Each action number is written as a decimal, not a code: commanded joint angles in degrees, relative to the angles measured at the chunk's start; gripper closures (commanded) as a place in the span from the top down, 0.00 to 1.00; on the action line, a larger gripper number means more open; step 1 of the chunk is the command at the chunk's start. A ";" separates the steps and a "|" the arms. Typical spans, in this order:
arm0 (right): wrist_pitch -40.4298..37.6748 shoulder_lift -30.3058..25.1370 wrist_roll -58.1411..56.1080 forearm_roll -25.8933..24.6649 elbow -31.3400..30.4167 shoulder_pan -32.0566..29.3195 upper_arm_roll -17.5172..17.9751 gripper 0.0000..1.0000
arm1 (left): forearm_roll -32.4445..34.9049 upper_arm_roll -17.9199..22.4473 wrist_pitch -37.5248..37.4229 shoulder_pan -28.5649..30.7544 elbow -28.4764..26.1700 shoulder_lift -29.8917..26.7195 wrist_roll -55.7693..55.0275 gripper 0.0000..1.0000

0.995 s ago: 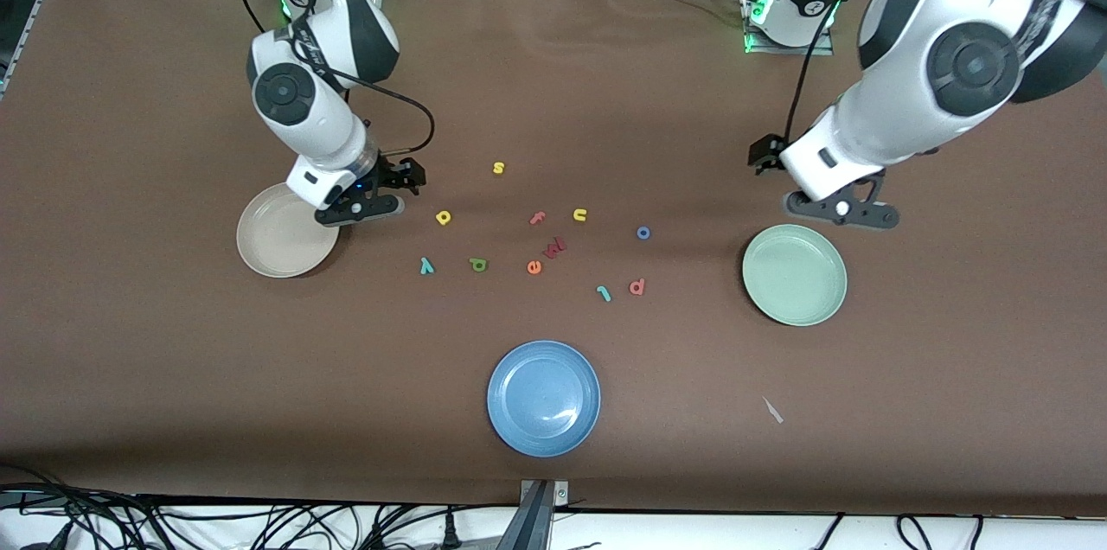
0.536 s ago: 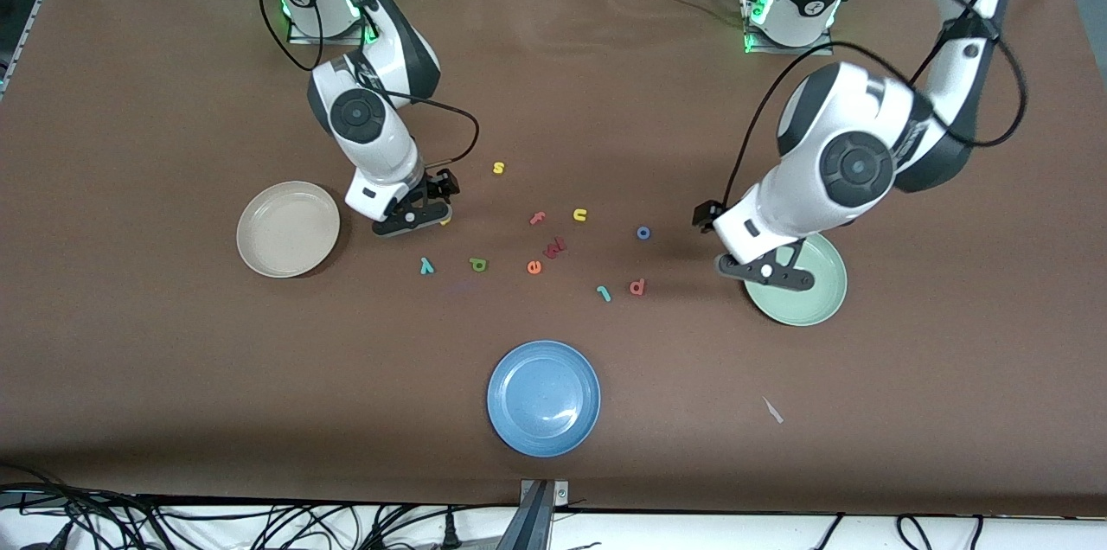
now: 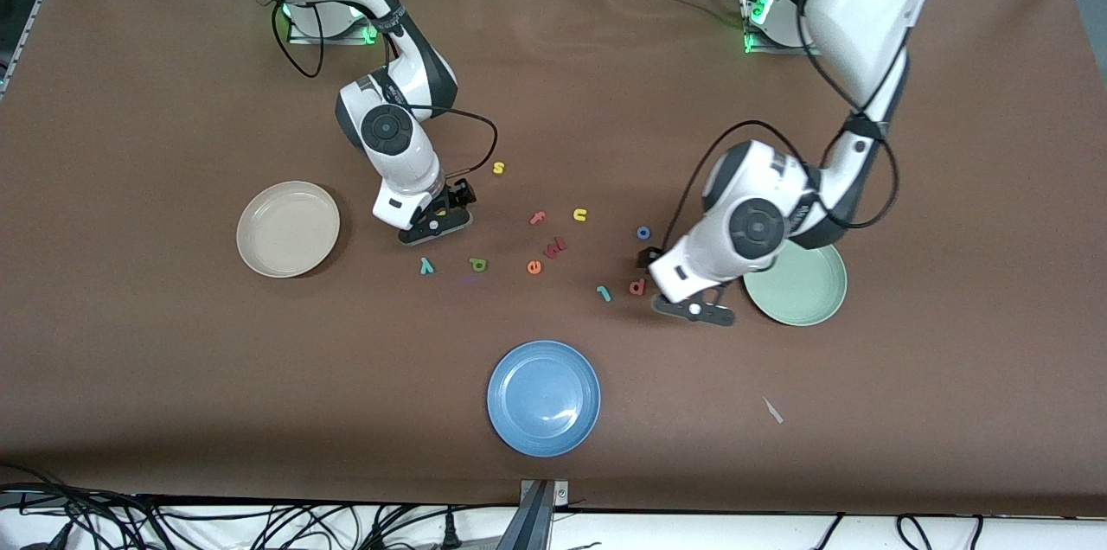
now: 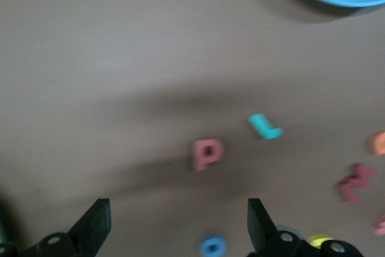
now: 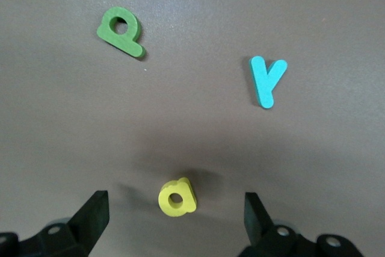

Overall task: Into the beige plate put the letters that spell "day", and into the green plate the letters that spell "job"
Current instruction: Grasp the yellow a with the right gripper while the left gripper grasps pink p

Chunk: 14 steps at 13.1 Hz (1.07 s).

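Note:
The yellow bowl-and-stem letter (image 5: 177,197) lies flat on the table between the open fingers of my right gripper (image 5: 175,218), which hangs low over it (image 3: 437,220). The teal "y" (image 3: 426,265) and the dark green letter (image 3: 478,265) lie a little nearer the front camera. The beige plate (image 3: 288,228) sits toward the right arm's end. My left gripper (image 3: 692,306) hovers open and empty beside the green plate (image 3: 800,290). Close by it lie the salmon-pink letter (image 4: 207,153), the teal "j" (image 4: 264,126) and the blue "o" (image 3: 643,233).
A blue plate (image 3: 543,397) sits near the front edge. Other letters lie mid-table: orange "e" (image 3: 534,267), dark red "w" (image 3: 554,248), pink "f" (image 3: 537,218), yellow "u" (image 3: 579,214), yellow "s" (image 3: 498,168). A small paper scrap (image 3: 772,410) lies near the front.
Both arms swung in toward the letters. The right gripper went from the beige plate's edge to over the yellow letter. The left gripper crossed the green plate toward the pink letter.

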 commanded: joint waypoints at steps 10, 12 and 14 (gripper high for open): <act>0.53 2.51 0.91 -0.64 2.31 0.93 -0.15 0.49 | 6.01 1.92 5.63 -4.16 6.97 8.92 -1.77 0.72; 0.53 2.94 0.91 -0.64 2.22 1.02 -0.15 0.47 | 6.01 1.92 5.63 -4.25 6.27 8.92 -1.85 0.71; 0.53 3.12 0.83 -0.73 2.22 0.93 -0.15 0.47 | 6.01 2.01 5.54 -4.25 5.12 8.92 -1.77 0.65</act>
